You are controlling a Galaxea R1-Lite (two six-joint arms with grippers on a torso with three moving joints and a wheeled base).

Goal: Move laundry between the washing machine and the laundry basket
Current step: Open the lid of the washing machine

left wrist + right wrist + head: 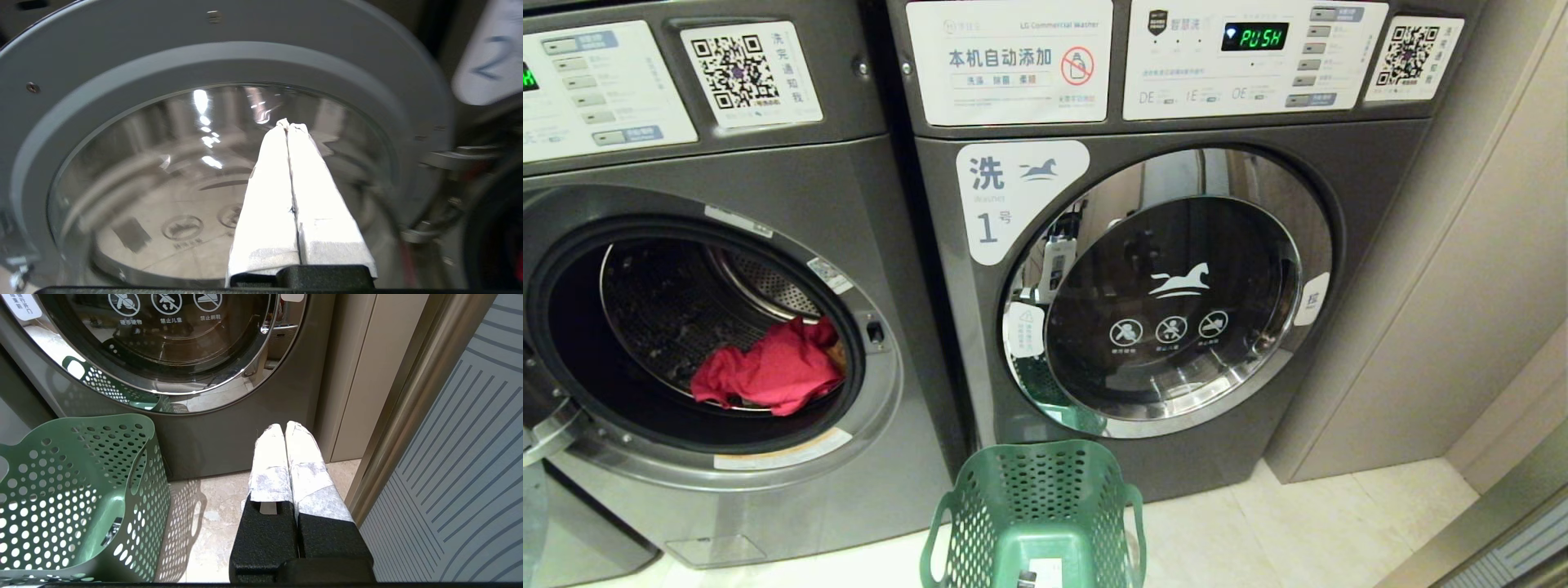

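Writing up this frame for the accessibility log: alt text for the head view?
An open washer on the left holds a red cloth at the front of its drum. To its right stands a closed washer labelled 1, with an empty-looking green basket on the floor in front.

Head overlooks washers, wrists perhaps nearer

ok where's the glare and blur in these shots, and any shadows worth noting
Head view: the chrome-rimmed door of the washer labelled 1 mirrors the room, and the green basket shows in it. Left wrist view: bright glare spots on the open door glass, the 2 label blurred. Right wrist view: sharp, with the basket's hole-pattern shadow on the floor.
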